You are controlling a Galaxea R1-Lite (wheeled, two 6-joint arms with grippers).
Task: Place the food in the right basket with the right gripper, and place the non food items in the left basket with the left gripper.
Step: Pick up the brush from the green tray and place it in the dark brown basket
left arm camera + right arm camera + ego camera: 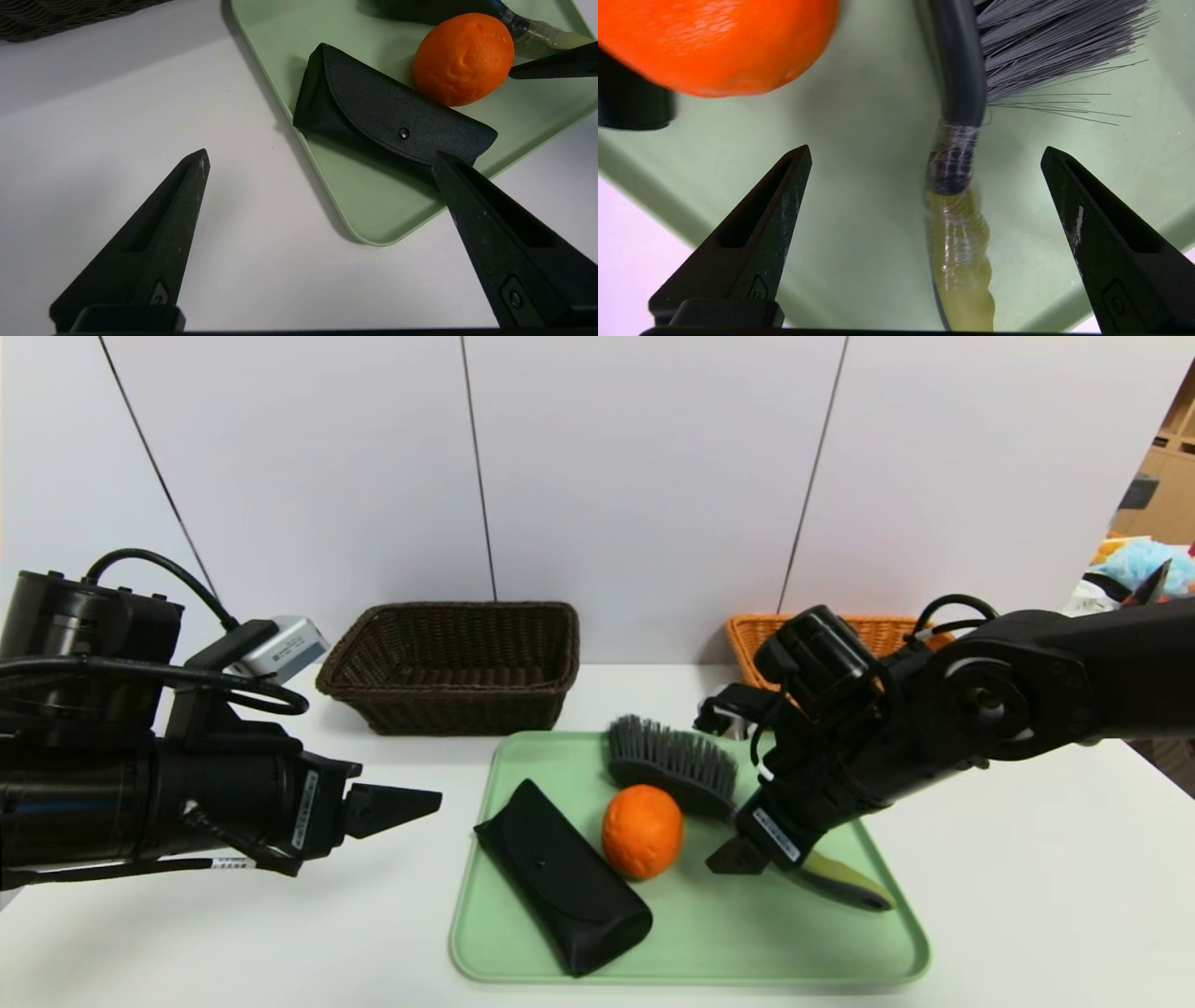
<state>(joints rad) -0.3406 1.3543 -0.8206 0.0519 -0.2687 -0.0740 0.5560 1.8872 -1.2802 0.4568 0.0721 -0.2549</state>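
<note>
Nothing sorted yet, as far as I can see: the orange (641, 831), the brush (674, 763) and the black case (562, 889) all lie on the green tray (700, 952), and I see nothing in the dark basket (453, 665), though part of its floor is hidden. The light basket (761, 637) is mostly hidden behind my right arm, so I cannot tell its contents. Right gripper (924, 158) hangs low over the tray with jaws spread wide and empty; from the wrist camera they straddle the brush handle, with the orange off to one side, just beside the brush head. Left gripper (322, 161) is released too, parked over the bare table beside the tray, pointing toward the case. I judge all three placements remain, and the right gripper is already centred over the brush handle.
</note>
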